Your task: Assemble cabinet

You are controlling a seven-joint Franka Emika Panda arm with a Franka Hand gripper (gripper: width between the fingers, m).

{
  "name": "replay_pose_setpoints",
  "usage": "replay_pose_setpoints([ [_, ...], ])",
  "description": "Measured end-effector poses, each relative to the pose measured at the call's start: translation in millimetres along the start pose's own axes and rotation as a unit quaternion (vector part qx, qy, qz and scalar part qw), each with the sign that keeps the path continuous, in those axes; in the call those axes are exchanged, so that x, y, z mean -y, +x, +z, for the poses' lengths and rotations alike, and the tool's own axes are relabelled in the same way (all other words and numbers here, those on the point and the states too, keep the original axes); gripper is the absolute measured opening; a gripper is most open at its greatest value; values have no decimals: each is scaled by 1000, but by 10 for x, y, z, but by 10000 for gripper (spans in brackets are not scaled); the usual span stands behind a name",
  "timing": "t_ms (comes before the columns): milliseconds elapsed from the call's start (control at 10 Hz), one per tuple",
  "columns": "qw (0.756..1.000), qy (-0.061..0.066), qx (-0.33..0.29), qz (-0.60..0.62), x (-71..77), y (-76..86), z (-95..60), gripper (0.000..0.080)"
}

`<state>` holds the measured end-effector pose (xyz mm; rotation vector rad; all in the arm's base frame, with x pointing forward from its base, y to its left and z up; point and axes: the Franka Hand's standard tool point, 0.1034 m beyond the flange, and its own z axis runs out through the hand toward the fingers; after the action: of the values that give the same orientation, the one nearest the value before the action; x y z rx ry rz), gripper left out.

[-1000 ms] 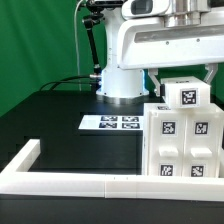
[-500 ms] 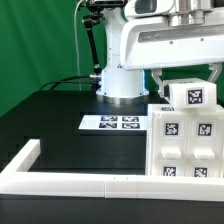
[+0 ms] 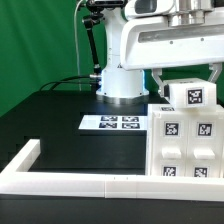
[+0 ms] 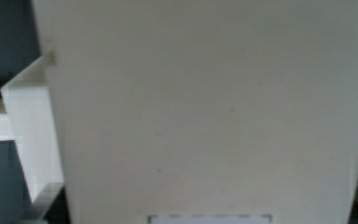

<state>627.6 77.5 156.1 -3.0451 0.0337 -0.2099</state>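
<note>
The cabinet point(image 3: 185, 140) is a white box with square markers on its front, standing at the exterior view's right by the front frame. A smaller white marked block point(image 3: 190, 95) forms its top. My gripper point(image 3: 186, 80) comes down from above onto this top block, with fingers point(image 3: 155, 86) beside it, and appears shut on it. In the wrist view a plain white face of the cabinet point(image 4: 211, 100) fills almost the whole picture. The fingertips show at the bottom corners there.
The marker board point(image 3: 117, 123) lies flat on the black table, to the exterior view's left of the cabinet. A low white border frame point(image 3: 70, 183) runs along the front and left. The arm's white base point(image 3: 122, 80) stands behind, before a green backdrop.
The cabinet and its top block shifted a little toward the exterior view's right with the gripper between one second and half a second ago. Since then nothing has moved.
</note>
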Motion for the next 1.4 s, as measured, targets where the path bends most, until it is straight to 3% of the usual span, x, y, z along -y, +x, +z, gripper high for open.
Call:
replay_pose_setpoints([
  [400, 982, 9, -8, 186, 29, -8, 6, 543],
  [700, 945, 22, -8, 327, 82, -10, 15, 543],
  [1200, 887, 32, -6, 462, 145, 9, 3, 543],
  [1400, 845, 39, -3, 533, 151, 11, 2, 543],
])
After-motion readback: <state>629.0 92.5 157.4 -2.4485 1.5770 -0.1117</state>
